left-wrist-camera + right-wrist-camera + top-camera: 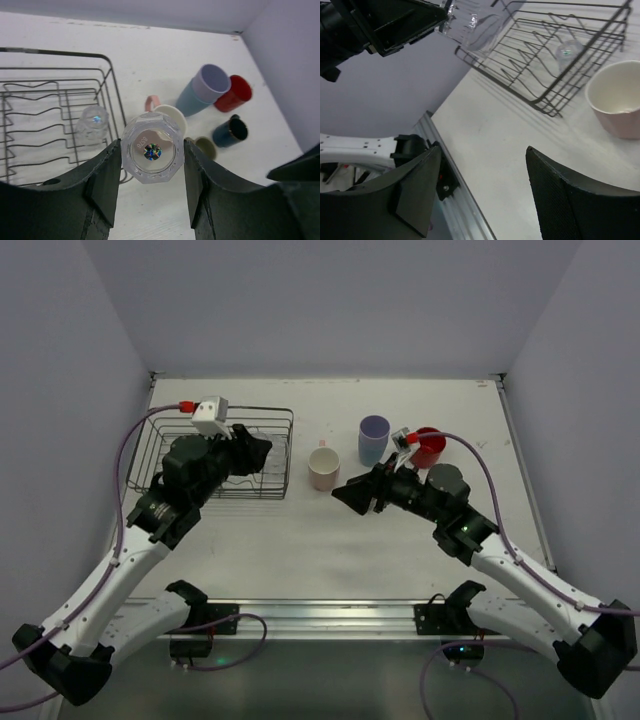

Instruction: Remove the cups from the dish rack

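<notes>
Our left claw clamps a clear faceted glass above the black wire rack's edge; right claw gapes over bare table.

The white table carries a black wire dish rack. Just right of the rack stands a pink cup. Farther from it, a lavender tumbler and a red mug stand side by side. A dark blue cup and an olive mug sit well clear of the rack.
</notes>
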Action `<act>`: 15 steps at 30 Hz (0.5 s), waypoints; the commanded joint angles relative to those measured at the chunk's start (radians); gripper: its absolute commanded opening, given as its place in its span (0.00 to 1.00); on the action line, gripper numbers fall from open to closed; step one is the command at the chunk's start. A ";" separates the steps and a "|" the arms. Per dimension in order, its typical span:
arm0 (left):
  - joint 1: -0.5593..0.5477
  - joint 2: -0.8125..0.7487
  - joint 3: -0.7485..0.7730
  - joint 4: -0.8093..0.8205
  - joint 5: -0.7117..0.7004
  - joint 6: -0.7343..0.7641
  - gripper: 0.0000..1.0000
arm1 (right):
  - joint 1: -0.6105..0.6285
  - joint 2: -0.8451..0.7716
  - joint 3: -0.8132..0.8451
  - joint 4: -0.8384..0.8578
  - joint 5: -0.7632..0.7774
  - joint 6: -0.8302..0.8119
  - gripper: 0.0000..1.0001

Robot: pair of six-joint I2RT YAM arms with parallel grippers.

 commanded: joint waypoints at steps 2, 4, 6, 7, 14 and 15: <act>-0.004 -0.111 -0.077 0.137 0.253 -0.146 0.00 | 0.064 0.081 0.045 0.291 -0.078 0.111 0.73; -0.004 -0.140 -0.118 0.215 0.327 -0.217 0.00 | 0.079 0.125 0.050 0.367 -0.078 0.129 0.74; -0.004 -0.176 -0.167 0.296 0.394 -0.284 0.00 | 0.079 0.153 0.056 0.430 -0.097 0.145 0.74; -0.003 -0.188 -0.180 0.342 0.413 -0.306 0.00 | 0.082 0.177 0.057 0.447 -0.103 0.157 0.74; -0.004 -0.207 -0.281 0.548 0.548 -0.458 0.00 | 0.094 0.230 0.083 0.510 -0.129 0.186 0.68; -0.004 -0.204 -0.296 0.557 0.560 -0.465 0.00 | 0.096 0.231 0.093 0.513 -0.131 0.188 0.66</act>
